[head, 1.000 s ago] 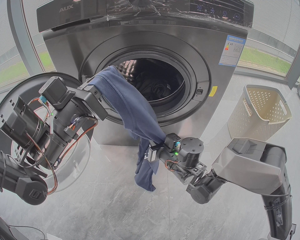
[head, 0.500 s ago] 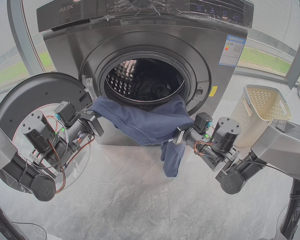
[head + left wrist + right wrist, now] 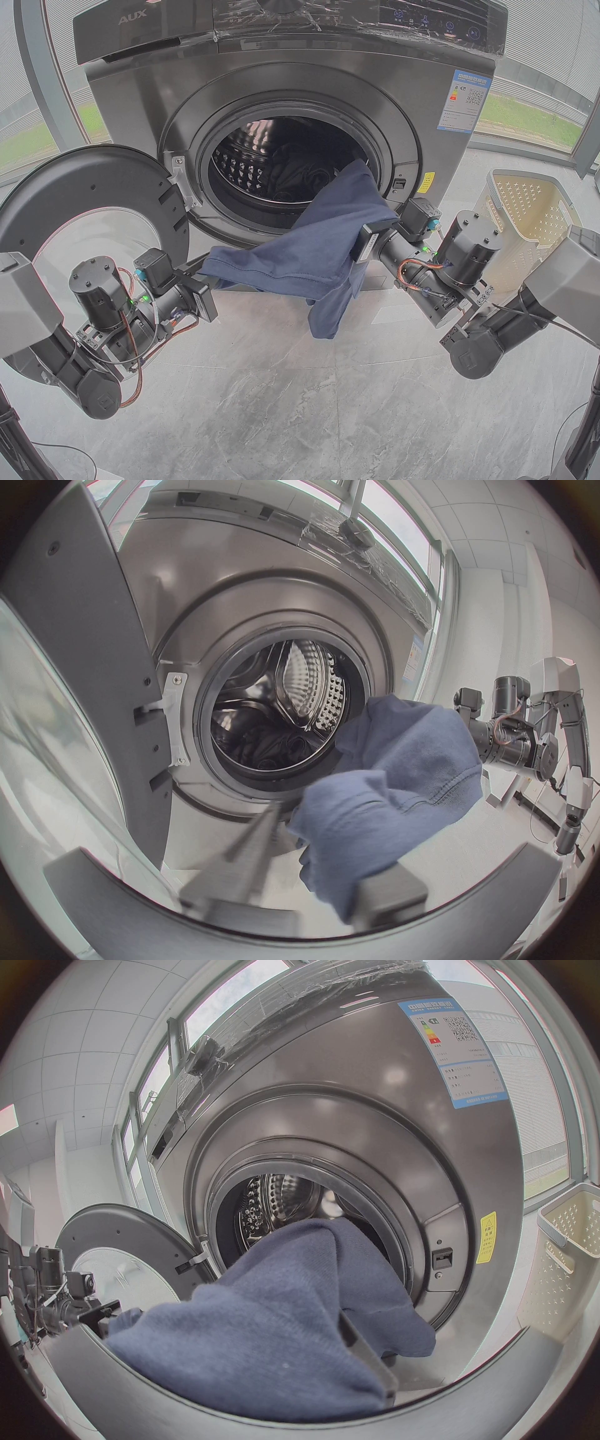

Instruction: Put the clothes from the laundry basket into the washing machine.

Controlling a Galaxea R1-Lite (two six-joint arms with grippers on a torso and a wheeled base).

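The left gripper (image 3: 205, 280) is low down in front of the open door (image 3: 81, 187). It is opening and letting go of one end of the blue shirt (image 3: 300, 256). Its arm comes in from the left and points toward the washing machine (image 3: 300, 75). The right gripper (image 3: 367, 240) is higher up and is pinched tight on the other end of the shirt. Its arm comes in from the right, between the laundry basket (image 3: 531, 219) and the round hole of the machine. The shirt is between the two grippers, up in the air over the floor (image 3: 281, 406). One part of it hangs down toward the floor. Its top edge reaches up in front of the lower right part of the hole, but I cannot tell if it touches the rim. The basket stands on the floor just to the right of the machine. Deep inside the drum lie some dark clothes (image 3: 300, 175).
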